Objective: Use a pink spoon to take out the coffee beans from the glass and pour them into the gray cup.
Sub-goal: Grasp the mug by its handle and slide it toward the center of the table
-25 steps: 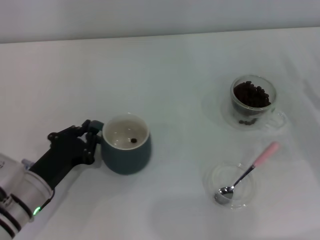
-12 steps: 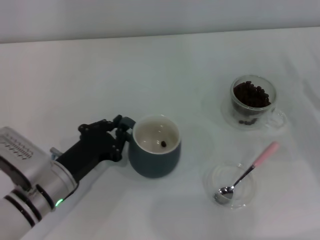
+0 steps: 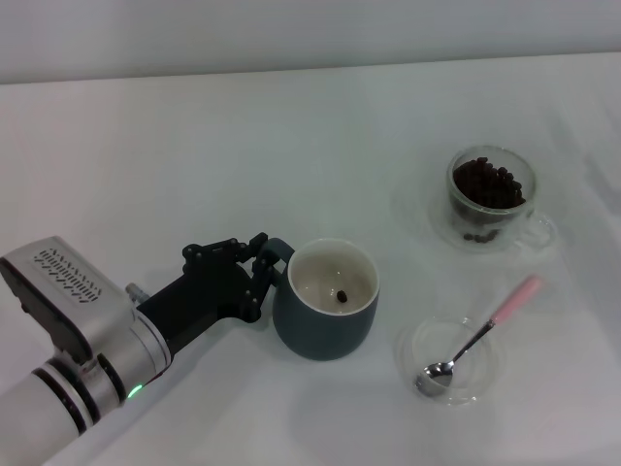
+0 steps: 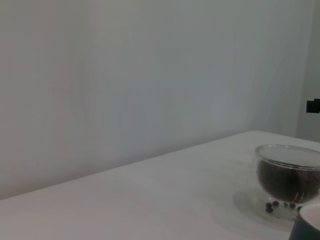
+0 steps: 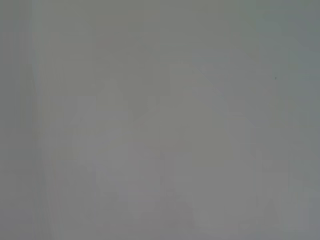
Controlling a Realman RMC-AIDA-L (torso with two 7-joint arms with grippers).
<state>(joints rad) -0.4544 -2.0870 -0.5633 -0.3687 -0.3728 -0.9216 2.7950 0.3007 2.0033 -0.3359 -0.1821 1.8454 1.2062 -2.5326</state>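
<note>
Left gripper (image 3: 264, 275) clamped on gray cup (image 3: 325, 313) handle, 1 bean inside; glass (image 3: 491, 198) full of coffee beans (image 3: 488, 183); pink spoon (image 3: 477, 332) in dish (image 3: 417, 342).

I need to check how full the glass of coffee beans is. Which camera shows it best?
The head view: the glass shows whole from above, with the beans heaped inside. The left wrist view catches only part of it from the side, at the picture's edge. The right wrist view shows nothing of it.
</note>
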